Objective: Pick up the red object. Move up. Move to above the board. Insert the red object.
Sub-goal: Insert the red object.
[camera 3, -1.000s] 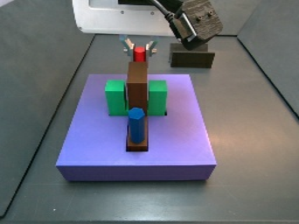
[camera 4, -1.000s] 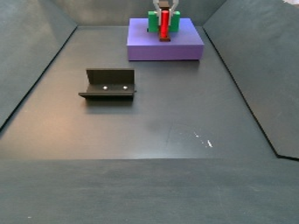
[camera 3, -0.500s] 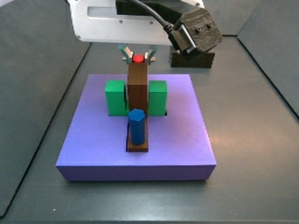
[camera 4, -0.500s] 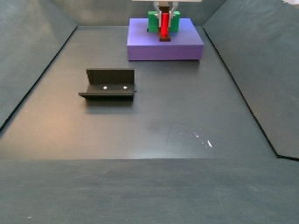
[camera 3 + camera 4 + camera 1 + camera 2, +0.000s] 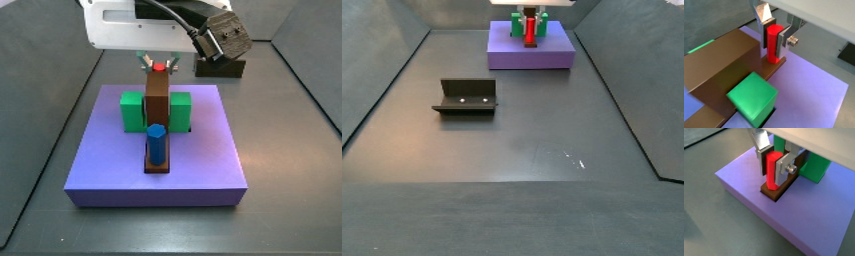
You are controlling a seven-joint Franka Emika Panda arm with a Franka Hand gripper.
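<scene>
The insertion step is judged to be in hand. The red object [image 5: 773, 44], a thin bright-red peg, is seen upright with its lower end meeting the dark end of the board [image 5: 721, 62], the long brown bar lying on the purple slab [image 5: 744, 178]. In both wrist views the peg's foot appears to sit at or in the board's end; how deep it has gone cannot be told.

To do the step well, the peg would best be kept vertical and lowered straight, without side drift, since a tilted peg could jam at the hole's edge or lever the board. Release would best wait until the peg is felt to be seated.

The gripper [image 5: 775, 31] is placed directly over the far end of the board, at the back of the slab in a side view [image 5: 159, 64]. Its flat silver fingers [image 5: 786, 164] are drawn narrowly together and clamped on the upper part of the peg, one plate on each side; nothing else is touched by them.

A green block [image 5: 752, 97] lies beside the board, and a blue cylinder peg [image 5: 155, 143] stands at the board's near end. The fixture [image 5: 466, 96] stands well apart on the floor.
</scene>
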